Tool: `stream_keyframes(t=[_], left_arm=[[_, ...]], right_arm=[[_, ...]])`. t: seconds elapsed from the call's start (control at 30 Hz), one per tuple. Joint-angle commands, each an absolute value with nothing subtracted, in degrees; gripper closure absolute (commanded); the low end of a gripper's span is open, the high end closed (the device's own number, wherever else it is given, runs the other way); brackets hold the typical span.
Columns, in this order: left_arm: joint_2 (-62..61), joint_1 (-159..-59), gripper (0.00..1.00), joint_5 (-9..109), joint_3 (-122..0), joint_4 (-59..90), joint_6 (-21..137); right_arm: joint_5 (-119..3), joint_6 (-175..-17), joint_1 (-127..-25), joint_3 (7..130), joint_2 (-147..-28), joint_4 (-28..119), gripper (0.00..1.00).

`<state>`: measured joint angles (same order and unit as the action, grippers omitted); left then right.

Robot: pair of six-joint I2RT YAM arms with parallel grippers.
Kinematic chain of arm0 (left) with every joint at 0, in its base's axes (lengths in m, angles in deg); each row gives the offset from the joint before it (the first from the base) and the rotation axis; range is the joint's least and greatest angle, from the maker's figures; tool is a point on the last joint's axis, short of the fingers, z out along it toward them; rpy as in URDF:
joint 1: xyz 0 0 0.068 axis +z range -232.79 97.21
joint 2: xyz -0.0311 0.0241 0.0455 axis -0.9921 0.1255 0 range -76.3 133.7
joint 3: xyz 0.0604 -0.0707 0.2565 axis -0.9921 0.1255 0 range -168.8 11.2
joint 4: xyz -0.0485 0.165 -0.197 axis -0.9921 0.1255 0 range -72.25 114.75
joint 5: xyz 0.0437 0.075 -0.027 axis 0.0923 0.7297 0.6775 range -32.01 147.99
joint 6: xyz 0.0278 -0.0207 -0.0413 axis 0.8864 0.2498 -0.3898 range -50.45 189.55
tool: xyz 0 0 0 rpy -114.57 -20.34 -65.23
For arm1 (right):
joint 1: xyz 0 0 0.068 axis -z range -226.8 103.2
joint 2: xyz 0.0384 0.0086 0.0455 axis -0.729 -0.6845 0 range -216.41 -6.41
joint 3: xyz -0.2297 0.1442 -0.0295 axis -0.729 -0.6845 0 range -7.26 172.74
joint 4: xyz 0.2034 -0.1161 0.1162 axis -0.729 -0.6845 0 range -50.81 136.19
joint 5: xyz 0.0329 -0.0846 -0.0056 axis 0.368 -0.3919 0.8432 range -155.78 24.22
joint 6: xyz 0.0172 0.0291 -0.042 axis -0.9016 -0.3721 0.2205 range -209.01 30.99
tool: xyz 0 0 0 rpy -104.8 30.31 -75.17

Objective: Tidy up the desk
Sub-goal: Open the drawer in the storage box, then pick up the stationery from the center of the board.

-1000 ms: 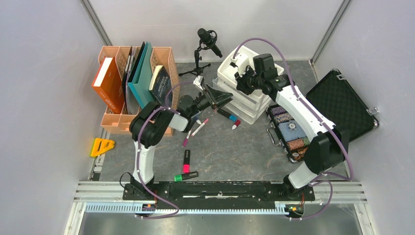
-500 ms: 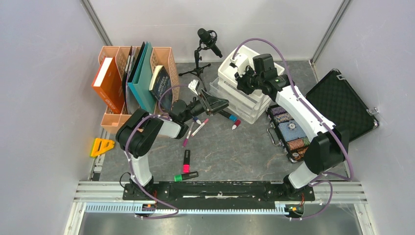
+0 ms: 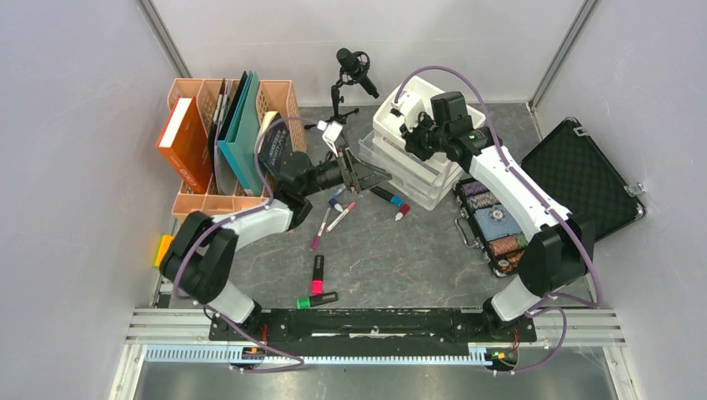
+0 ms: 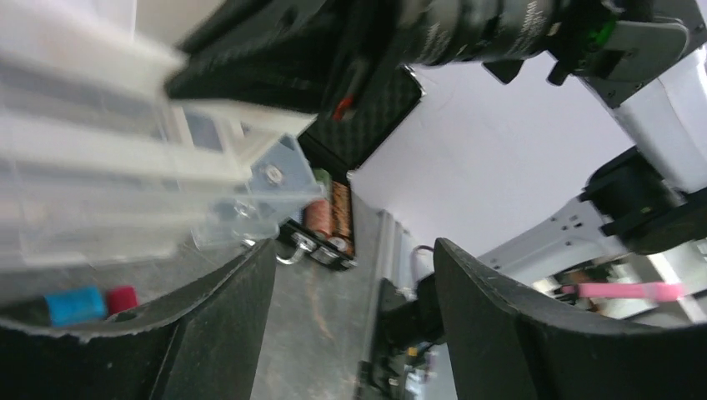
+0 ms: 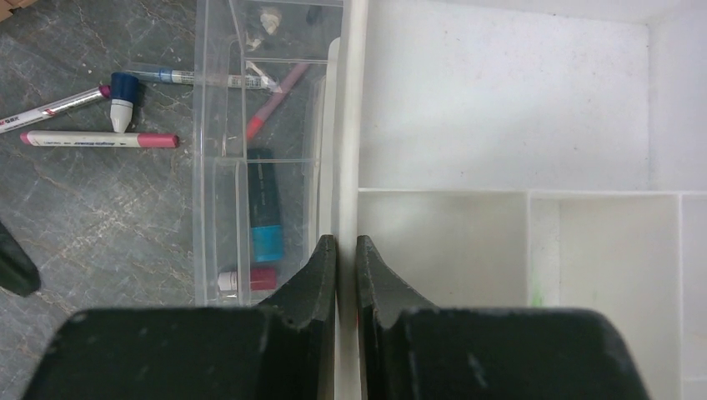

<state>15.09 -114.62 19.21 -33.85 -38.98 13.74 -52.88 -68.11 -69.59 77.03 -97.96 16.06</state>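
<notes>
Clearly we are only partway. Books stand in the peach rack and a few pens lie on the desk under and beside the pulled-out clear drawer. Several pens, a pink highlighter and a green marker lie loose on the desk, and the black case sits open at the right. Our left end effector is spread wide and empty, just beside the drawer's corner, touching nothing we can see. Our right end effector is clenched on the thin white wall of the drawer unit, steadying it, we judge.
</notes>
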Motion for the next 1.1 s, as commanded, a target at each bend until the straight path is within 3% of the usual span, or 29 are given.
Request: stream_keyframes(t=[0.0,0.23,0.43,0.7,0.83,0.9,1.07], left_arm=[[7.7,-114.1,0.23,17.3,-42.5,-14.9,39.7],[2.6,-114.1,0.05,27.6,-50.3,16.5,62.1],[-4.0,-114.1,0.00,36.7,-49.0,29.5,75.6],[-9.5,-114.1,0.00,40.0,-46.2,45.5,90.8],[-12.9,-114.1,0.00,38.1,-44.3,53.9,97.8],[-13.8,-114.1,0.00,39.2,-43.5,57.6,98.9],[-13.4,-114.1,0.00,42.3,-40.1,64.6,96.9]], right_arm=[[-57.7,-64.2,-68.8,77.8,-99.0,12.8,1.00],[-58.3,-63.6,-68.9,79.0,-98.9,12.5,0.95],[-61.8,-60.0,-68.9,81.7,-101.0,11.4,0.97],[-65.3,-56.8,-68.8,84.8,-103.3,11.3,0.95],[-64.0,-56.7,-68.9,85.9,-103.2,11.3,0.72],[-63.4,-57.1,-68.9,86.3,-102.7,11.4,0.51],[-63.3,-57.8,-68.9,86.5,-100.0,12.9,0.33]])
